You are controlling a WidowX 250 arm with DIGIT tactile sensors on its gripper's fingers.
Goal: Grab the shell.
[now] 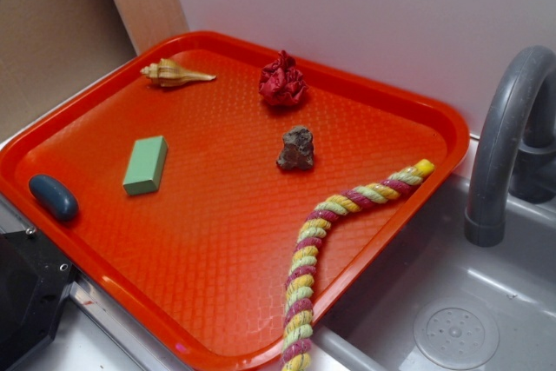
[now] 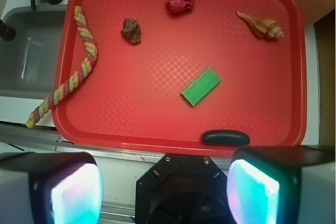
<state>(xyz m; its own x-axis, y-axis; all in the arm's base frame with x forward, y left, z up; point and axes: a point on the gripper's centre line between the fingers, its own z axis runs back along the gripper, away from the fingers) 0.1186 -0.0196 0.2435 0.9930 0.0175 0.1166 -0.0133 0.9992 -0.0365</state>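
A big red tray [image 1: 104, 136] sits next to a grey sink [image 1: 486, 301] with a curved grey tap [image 1: 504, 128]. The tray is the biggest thing here, and everything else lies on it. A long rope [image 1: 321, 241] with yellow and pink twists bends across one side, and one end hangs over the tray's edge. The gripper [image 2: 165, 192] is at the bottom of the wrist view, just outside the tray's near edge. Its two fingers [image 2: 76, 195] are spread far apart and there is nothing between them. A flat green block [image 1: 146, 164] lies near the middle of the tray. A dark blue oval thing [image 1: 53, 197] rests by the tray's rim, close to the gripper's side. A dark red crumpled ball [image 1: 282, 81] sits near the far edge. The shell [image 1: 174, 74] is pale tan with bumpy rings at one end and a thin point at the other. It lies flat in a far corner of the tray, well apart from the gripper, with its point aimed at the red ball. A small lumpy brown rock [image 1: 296, 149] sits between the ball and the rope.
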